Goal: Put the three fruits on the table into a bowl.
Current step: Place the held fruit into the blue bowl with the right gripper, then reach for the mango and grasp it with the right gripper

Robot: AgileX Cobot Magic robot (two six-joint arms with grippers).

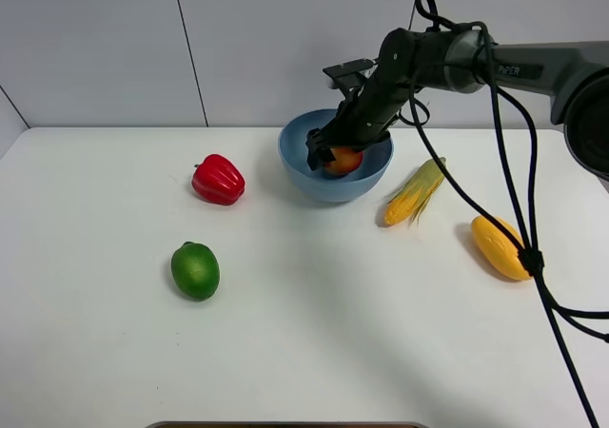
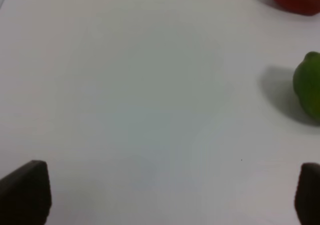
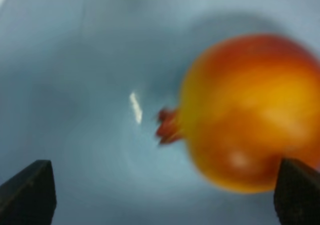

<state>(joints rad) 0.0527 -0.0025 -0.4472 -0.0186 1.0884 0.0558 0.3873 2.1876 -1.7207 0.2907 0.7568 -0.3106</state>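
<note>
the right gripper (image 1: 321, 154) is down inside the blue bowl (image 1: 297, 141), and the pomegranate (image 1: 343, 160) is in there with it. one fruit home. in the right wrist view the jaws stand well apart, wider than the pomegranate (image 3: 250, 115). one finger is clear of it and the other is right at its skin, though blur makes contact hard to call. nothing looks clamped, so this reads as a release.

to do it well, the arm should rise straight up with the jaws kept wide, so no finger clips the rim or drags the bowl across the table (image 1: 314, 342).

the left gripper (image 2: 160, 192) hangs over bare table, jaws spread fully and holding nothing. the lime (image 1: 195, 270) is just off to one side, with the red pepper (image 1: 218, 180) beyond it. the mango (image 1: 500, 247) lies on the right, past the corn (image 1: 416, 191). both fruits are well apart from the bowl.

writing: white letters on the right arm (image 1: 547, 67) read "piper", the start partly hidden by cable. nothing else is readable.
</note>
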